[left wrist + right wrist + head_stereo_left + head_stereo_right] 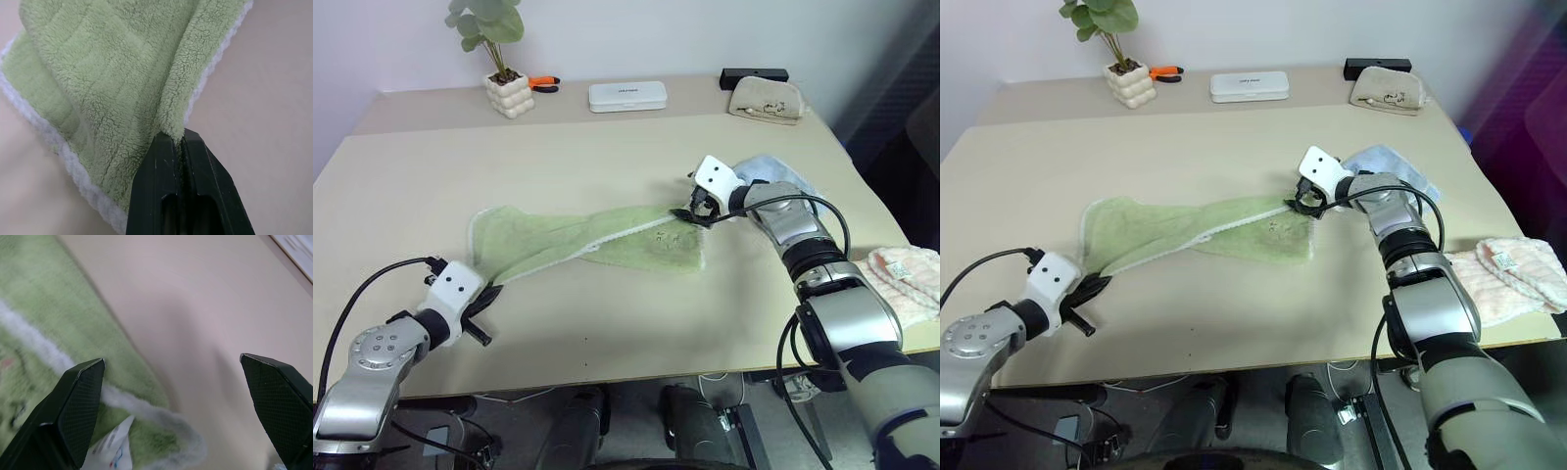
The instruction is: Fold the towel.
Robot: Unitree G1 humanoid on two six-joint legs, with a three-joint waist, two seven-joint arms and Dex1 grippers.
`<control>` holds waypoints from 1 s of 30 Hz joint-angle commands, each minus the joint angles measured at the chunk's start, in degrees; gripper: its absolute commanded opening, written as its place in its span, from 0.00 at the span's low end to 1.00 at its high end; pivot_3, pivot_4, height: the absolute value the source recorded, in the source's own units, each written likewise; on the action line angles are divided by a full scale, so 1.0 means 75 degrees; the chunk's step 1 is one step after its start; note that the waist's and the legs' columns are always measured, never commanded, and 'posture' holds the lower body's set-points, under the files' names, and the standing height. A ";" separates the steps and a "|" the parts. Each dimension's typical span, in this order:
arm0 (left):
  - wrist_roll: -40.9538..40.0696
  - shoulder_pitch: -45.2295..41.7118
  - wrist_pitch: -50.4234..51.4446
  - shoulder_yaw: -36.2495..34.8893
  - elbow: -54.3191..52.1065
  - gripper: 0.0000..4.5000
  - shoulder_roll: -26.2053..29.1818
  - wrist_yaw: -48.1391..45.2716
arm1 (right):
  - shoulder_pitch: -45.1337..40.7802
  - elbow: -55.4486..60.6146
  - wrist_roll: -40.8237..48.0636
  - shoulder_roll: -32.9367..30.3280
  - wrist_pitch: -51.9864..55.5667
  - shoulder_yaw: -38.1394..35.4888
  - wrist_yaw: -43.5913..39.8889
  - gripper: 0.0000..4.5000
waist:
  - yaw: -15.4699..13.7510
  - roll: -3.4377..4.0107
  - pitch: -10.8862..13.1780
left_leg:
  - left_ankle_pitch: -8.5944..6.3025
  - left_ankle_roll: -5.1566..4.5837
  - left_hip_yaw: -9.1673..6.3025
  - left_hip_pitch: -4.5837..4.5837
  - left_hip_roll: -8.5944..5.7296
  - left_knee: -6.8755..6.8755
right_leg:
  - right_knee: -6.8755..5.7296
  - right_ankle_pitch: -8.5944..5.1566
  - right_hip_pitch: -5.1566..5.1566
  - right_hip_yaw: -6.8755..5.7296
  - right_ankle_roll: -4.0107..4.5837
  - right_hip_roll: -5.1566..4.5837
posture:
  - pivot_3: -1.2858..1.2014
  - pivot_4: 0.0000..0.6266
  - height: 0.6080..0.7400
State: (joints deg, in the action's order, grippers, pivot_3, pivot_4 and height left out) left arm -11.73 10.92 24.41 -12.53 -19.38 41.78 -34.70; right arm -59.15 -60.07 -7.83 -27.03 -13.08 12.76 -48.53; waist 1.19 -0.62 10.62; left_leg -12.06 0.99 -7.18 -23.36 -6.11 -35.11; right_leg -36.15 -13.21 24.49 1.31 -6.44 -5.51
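Partly hidden behind the right gripper (690,211), whose jaws stood released, the light blue towel (773,168) showed little; the rumpled green towel (597,240) stretched across the desk (607,323), one corner clenched by the left gripper (178,139).

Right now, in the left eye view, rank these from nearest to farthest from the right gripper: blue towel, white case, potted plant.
From the right gripper:
1. Blue towel, right beside it, behind the wrist.
2. White case, at the table's far edge.
3. Potted plant, far edge, further left.
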 commanded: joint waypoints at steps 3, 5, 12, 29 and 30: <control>0.0035 0.0005 0.0001 -0.0229 -0.0211 0.01 0.0078 -0.0009 | -0.0202 0.0127 -0.0121 -0.0385 -0.0535 -0.0047 -0.0493 1.00 | 0.0000 0.0000 0.0000 | 0.0000 0.0000 0.0000 0.0000 0.0000 0.0000 | 0.0000 0.0000 0.0000 0.0000 0.0000 0.0000 | 0.52 0.24 0.94; 0.0035 -0.0008 0.0007 -0.0225 -0.0210 0.01 0.0093 -0.0025 | -0.0253 -0.0021 -0.0356 -0.0425 -0.0684 0.0055 -0.0327 1.00 | 0.0016 0.0000 0.0000 | 0.0000 0.0000 0.0000 0.0000 0.0000 0.0000 | -0.0002 0.0000 0.0001 0.0000 0.0000 0.0000 | 0.52 0.24 0.94; 0.0038 -0.0027 0.0032 -0.0227 -0.0208 0.00 0.0137 -0.0058 | -0.0533 -0.0761 -0.0976 -0.0127 -0.1012 0.0252 0.0671 0.95 | 0.0031 0.0000 0.0000 | 0.0000 0.0001 0.0000 0.0001 0.0001 0.0001 | -0.0004 -0.0001 0.0002 0.0002 0.0001 0.0001 | 0.52 0.24 0.94; 0.0103 -0.1674 -0.0293 -0.1008 0.0732 0.00 -0.0076 0.0948 | -0.1435 -0.0749 -0.1031 -0.0393 -0.1425 -0.0207 0.2096 0.01 | 0.0058 0.0009 0.0009 | 0.0003 0.0005 -0.0007 0.0000 -0.0001 -0.0002 | -0.0008 0.0000 0.0002 0.0000 0.0001 0.0003 | 0.52 0.24 0.94; 0.0193 -0.2234 -0.0409 -0.1069 0.1146 0.00 -0.0051 0.1190 | -0.1669 -0.0799 -0.1073 -0.0457 -0.1396 -0.0240 0.2429 0.01 | 0.0026 0.0009 0.0022 | 0.0006 0.0010 -0.0009 0.0001 -0.0002 -0.0004 | -0.0012 0.0000 0.0002 -0.0001 0.0001 0.0004 | 0.52 0.24 0.94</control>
State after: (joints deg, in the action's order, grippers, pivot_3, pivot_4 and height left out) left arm -11.71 -0.90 24.01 -16.69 -13.89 40.33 -29.72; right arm -65.92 -67.71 -15.69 -28.73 -22.93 13.62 -35.45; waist 1.39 -0.55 10.79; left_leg -11.94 1.18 -7.27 -23.38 -6.13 -35.15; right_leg -36.33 -13.19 24.60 1.30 -6.40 -5.47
